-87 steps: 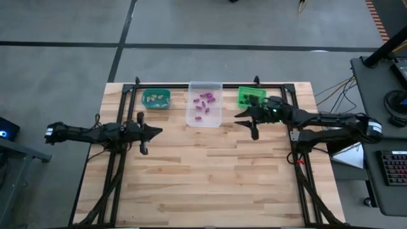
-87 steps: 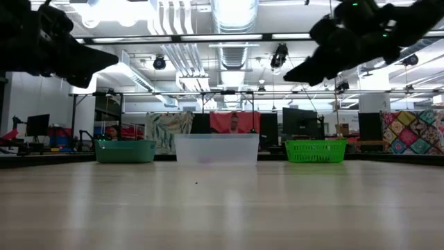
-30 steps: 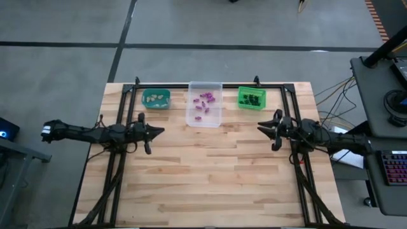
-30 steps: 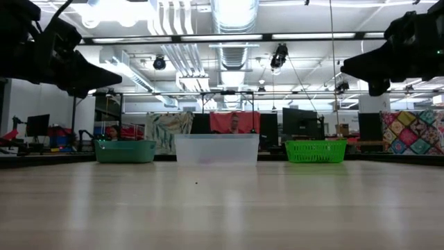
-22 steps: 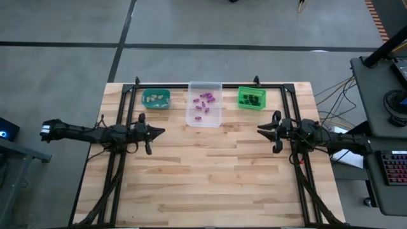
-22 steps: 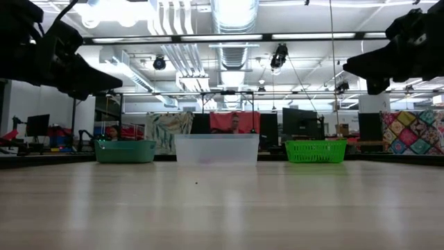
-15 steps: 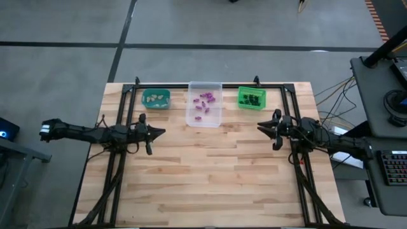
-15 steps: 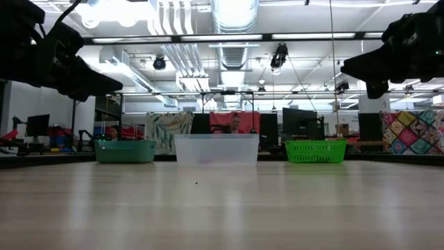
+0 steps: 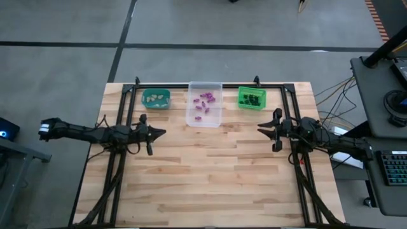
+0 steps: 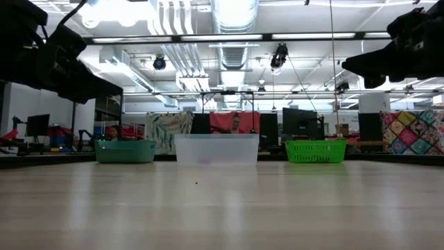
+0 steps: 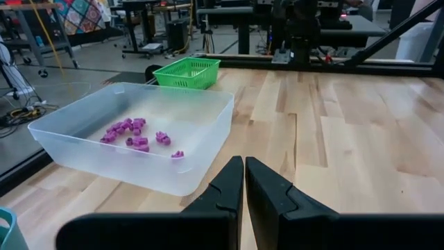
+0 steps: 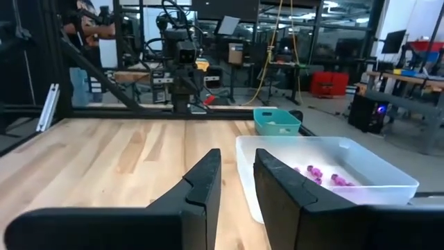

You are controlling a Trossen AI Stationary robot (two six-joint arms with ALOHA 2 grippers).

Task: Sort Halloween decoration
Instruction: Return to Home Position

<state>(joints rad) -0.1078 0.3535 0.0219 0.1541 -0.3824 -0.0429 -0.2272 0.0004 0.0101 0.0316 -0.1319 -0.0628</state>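
Well, from above, my left pincer hovers over the wooden table, pointing toward my right pincer, which faces it from well apart. Beyond the gap between them sits the clear bin with the purple trinkets. The teal bin with the beige trinkets lies beyond my left pincer. The green bin with the black trinkets lies beyond my right one.

At table height, my left pincer and right pincer both hang high above the boards. Far below and behind them the teal bin, clear bin and green bin stand in a row.

Past my left wrist, my left pincer has its fingers pressed together with only a slit between them, holding nothing. The clear bin sits just ahead and to one side, purple trinkets on its floor, the green bin farther off.

Past my right wrist, my right pincer has its fingers a narrow gap apart, empty. The clear bin with its purple trinkets is just ahead, the teal bin behind it.
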